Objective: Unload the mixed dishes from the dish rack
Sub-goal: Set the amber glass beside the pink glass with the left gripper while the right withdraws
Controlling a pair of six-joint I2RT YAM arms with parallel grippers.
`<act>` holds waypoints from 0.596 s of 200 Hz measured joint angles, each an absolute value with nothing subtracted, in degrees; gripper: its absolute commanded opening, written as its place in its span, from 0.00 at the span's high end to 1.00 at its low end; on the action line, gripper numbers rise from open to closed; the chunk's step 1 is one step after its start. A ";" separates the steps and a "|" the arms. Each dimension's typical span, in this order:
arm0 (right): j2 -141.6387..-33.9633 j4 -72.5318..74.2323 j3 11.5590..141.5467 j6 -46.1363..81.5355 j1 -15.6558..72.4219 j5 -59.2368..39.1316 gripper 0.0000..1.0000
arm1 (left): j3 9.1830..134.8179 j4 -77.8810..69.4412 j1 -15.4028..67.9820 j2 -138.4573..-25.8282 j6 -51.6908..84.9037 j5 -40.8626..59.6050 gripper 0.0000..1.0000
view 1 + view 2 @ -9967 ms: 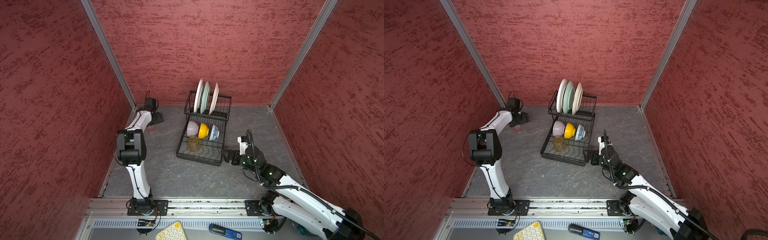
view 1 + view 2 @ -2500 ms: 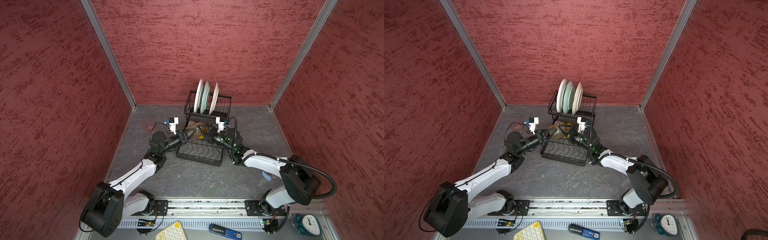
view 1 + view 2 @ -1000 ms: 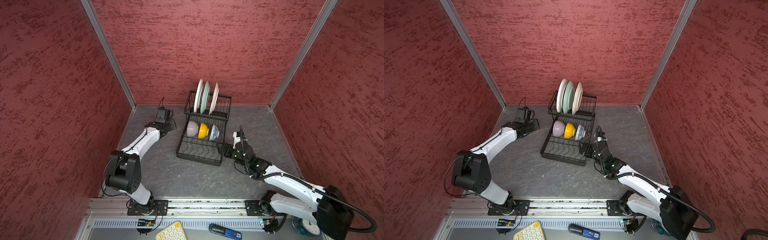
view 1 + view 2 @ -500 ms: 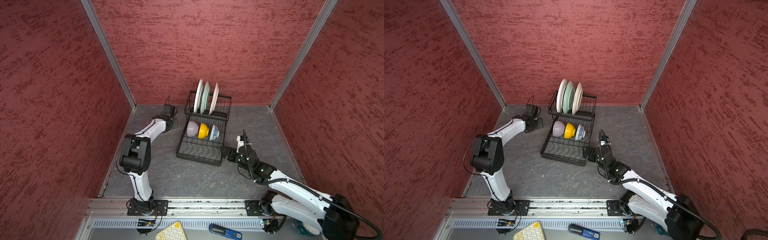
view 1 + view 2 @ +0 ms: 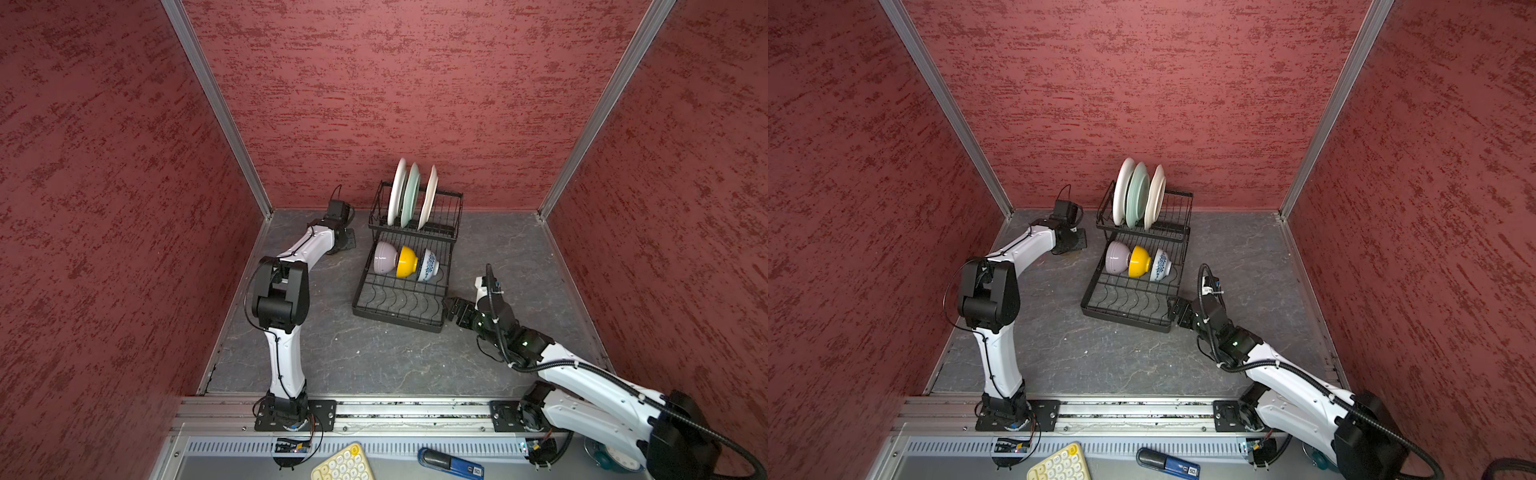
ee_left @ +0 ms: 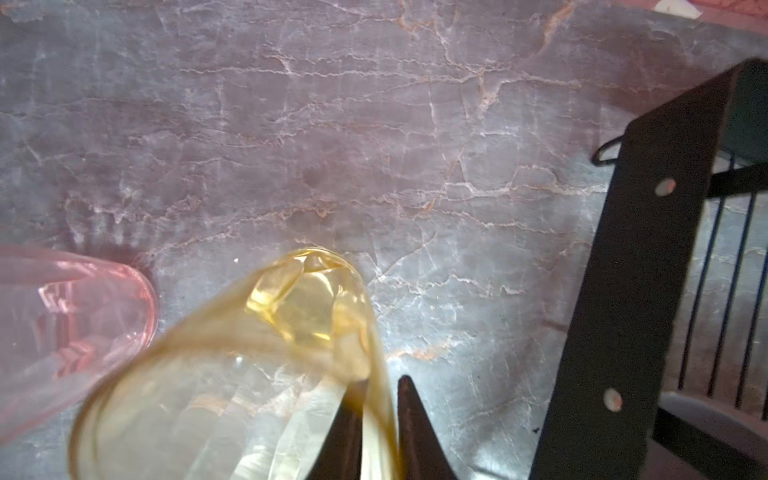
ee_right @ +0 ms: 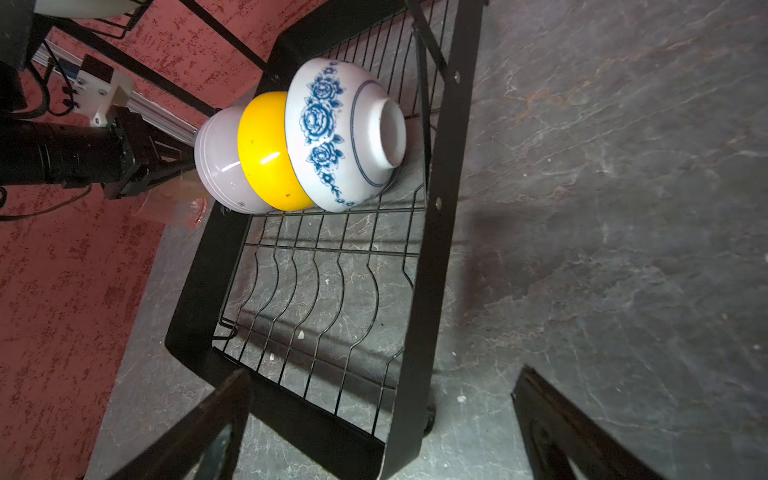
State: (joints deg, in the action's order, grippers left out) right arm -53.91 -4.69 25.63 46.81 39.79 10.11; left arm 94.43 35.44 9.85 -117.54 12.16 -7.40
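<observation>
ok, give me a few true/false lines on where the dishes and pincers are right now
1. The three plates stand on edge in the raised basket. True.
2. The amber tumbler sits in the low tray. False: it is outside the dish rack, beside the pink tumbler, and the left pincer has one finger on each side of its wall.
3. The right pincer is open and empty, at the near corner of the low tray. True.
4. The yellow bowl is at one end of the bowl row. False: it is in the middle, nested between the lilac bowl and the blue-and-white bowl.
</observation>
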 measured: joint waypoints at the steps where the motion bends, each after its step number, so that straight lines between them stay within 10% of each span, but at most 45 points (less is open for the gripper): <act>1: -53.89 -4.69 25.61 46.83 39.79 10.11 0.01 | 94.50 35.46 9.82 -117.56 12.27 -7.40 0.67; 34: -52.56 -5.63 24.67 47.40 39.79 10.39 0.01 | 96.55 36.49 8.95 -118.19 11.05 -7.31 0.37; 50: -52.14 -5.85 24.45 47.42 39.79 10.37 0.01 | 96.84 36.32 8.95 -118.17 10.90 -6.96 0.00; 119: -52.60 -5.37 24.49 45.56 39.79 9.72 0.01 | 93.34 34.65 8.99 -112.16 11.11 -4.64 0.01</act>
State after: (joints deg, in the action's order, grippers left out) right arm -52.60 -5.37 24.49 45.56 39.79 9.72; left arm 93.34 34.65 8.99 -112.16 11.11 -4.64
